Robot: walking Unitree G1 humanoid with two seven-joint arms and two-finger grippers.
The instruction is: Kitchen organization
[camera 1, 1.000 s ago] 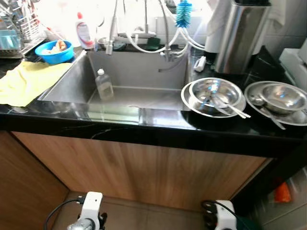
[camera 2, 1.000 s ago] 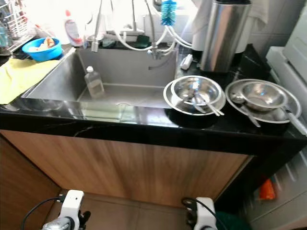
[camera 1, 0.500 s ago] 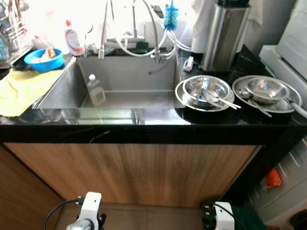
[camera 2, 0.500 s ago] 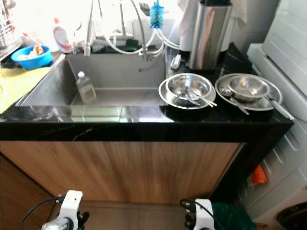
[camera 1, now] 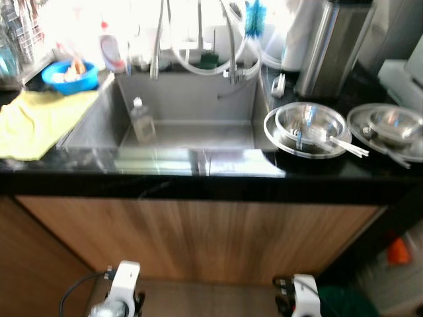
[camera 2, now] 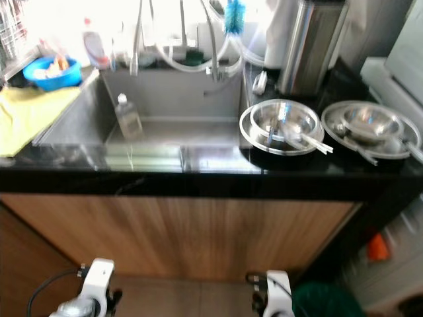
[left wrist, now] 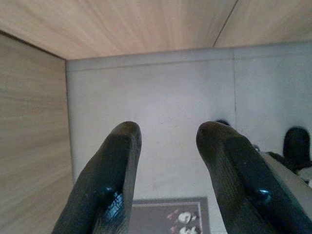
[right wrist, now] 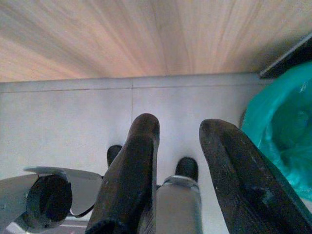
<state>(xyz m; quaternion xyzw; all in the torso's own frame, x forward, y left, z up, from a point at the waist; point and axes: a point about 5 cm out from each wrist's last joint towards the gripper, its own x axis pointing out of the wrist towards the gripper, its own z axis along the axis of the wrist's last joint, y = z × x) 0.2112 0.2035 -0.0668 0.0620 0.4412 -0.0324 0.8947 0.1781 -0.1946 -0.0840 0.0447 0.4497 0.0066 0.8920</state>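
Both arms are hanging idle, left tool [left wrist: 168, 146] and right tool [right wrist: 180, 141] spread, holding nothing. Judging by the blur, the robot is nearing the table [camera 1: 198, 188]; it should halt squarely before reaching for the bowls [camera 1: 310, 125].

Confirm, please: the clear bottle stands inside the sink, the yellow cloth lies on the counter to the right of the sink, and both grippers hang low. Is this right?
Not quite. The yellow cloth lies to the left of the sink, as the left eye view shows. The clear bottle does stand inside the sink, and the left gripper and right gripper hang low, over the floor.
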